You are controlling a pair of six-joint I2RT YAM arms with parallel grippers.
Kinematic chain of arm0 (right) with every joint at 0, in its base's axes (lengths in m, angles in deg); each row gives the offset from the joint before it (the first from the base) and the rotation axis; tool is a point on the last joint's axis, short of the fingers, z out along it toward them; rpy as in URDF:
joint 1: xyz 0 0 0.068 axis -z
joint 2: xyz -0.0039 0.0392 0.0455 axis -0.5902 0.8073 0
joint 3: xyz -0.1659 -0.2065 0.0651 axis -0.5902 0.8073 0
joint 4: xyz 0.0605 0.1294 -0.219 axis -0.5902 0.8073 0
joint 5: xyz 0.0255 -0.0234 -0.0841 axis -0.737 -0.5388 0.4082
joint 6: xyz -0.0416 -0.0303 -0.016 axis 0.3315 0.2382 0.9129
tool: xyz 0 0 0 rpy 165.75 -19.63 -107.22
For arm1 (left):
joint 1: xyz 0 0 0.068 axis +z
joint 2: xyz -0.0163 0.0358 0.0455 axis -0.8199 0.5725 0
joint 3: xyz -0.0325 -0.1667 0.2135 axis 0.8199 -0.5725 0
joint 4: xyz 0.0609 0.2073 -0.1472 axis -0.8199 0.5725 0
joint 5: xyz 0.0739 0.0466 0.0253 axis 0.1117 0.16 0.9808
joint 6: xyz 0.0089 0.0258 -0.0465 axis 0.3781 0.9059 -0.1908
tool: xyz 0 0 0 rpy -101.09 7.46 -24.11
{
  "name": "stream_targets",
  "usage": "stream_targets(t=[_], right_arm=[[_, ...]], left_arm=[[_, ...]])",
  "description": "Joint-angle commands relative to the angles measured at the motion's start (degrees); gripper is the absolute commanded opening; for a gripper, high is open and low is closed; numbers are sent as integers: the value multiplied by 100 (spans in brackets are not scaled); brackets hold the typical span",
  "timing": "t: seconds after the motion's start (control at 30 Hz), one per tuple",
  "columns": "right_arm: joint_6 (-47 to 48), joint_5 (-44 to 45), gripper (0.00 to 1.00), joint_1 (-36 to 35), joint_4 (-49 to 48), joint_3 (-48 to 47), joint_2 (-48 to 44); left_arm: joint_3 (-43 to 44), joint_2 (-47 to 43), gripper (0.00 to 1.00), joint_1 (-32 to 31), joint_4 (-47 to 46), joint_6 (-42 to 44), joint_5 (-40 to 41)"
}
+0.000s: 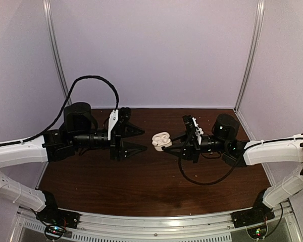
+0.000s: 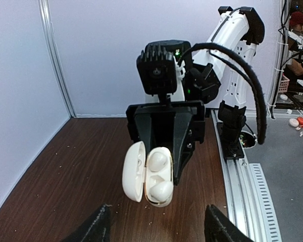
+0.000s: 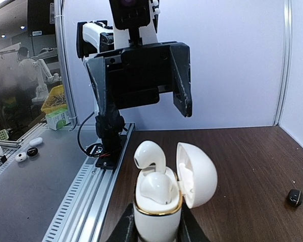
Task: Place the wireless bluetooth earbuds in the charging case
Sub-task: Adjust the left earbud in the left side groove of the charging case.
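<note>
White wireless earbuds (image 3: 154, 187) sit in the open charging case (image 3: 156, 219), clamped at its base by the right gripper (image 3: 156, 232) above the table (image 3: 242, 151); left gripper (image 1: 144, 139), jaws parted and empty, faces it from the left; small black object (image 3: 294, 197) lies farther back

2 earbuds (image 3: 154, 187) sit in the case (image 3: 156, 222), a small black object on the table (image 3: 242, 161).

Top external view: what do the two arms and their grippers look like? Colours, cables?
Both arms have white shells on the long links, left arm and right arm, with black joints and wrists. The left gripper and right gripper are black with tapered fingers. A black braided cable runs along the left arm; a thin black cable hangs from the right.
</note>
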State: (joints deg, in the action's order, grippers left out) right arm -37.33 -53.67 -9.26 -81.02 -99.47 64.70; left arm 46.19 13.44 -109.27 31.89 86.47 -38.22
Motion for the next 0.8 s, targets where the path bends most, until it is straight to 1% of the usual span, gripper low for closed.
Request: stream_targets(t=[0.0, 0.13, 0.2, 0.77], right_arm=[[-42, -168, 0, 8, -48, -112, -107], [-70, -281, 0, -17, -73, -122, -79], [-79, -312, 0, -39, -82, -121, -44], [-43, -311, 0, -181, -65, -166, 82]], left_arm=[[-30, 29, 64, 50, -713, -152, -570], [32, 131, 62, 50, -765, -152, -600], [71, 216, 61, 49, -779, -314, -592], [479, 669, 59, 49, -444, -226, -384]])
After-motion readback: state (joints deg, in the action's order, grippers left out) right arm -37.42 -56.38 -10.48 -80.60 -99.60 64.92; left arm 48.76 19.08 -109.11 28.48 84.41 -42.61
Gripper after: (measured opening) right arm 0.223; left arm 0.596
